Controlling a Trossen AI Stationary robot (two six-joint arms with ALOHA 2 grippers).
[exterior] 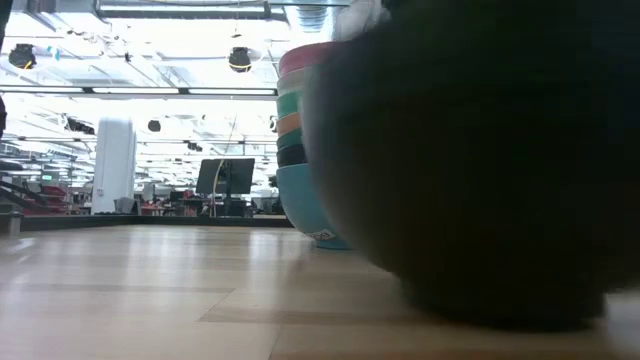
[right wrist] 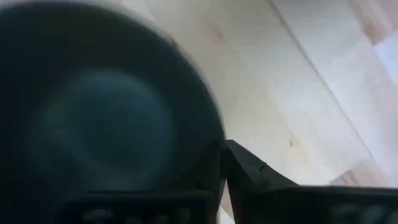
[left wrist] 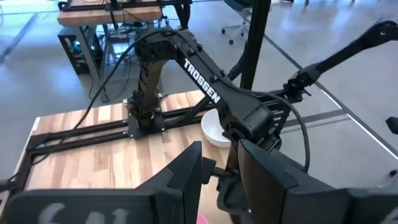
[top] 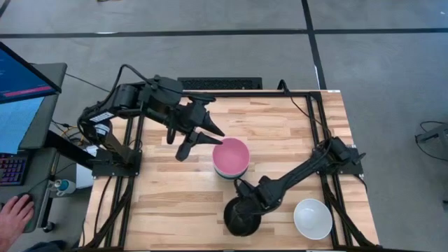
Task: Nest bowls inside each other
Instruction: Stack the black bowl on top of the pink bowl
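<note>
A stack of nested bowls, pink on top, stands at mid table. In the low view it shows pink, white, teal, orange, black and blue rims. A black bowl is near the front edge and fills the right half of the low view. My right gripper is shut on the black bowl's rim. A white bowl rests on its base at the front right. My left gripper is open and empty, just left of the stack. My right gripper pinches the black bowl's rim on the side toward the stack, one finger inside the bowl and one outside. The arm comes from the table's right, the fingers pointing almost straight down. The bowl is upright, opening up. Whether its base touches the table, I cannot tell.
The white bowl also shows in the left wrist view, beside the right arm. A black frame runs along the table's edges. Bare wood lies at the front left. A person's hand rests off the table at the left.
</note>
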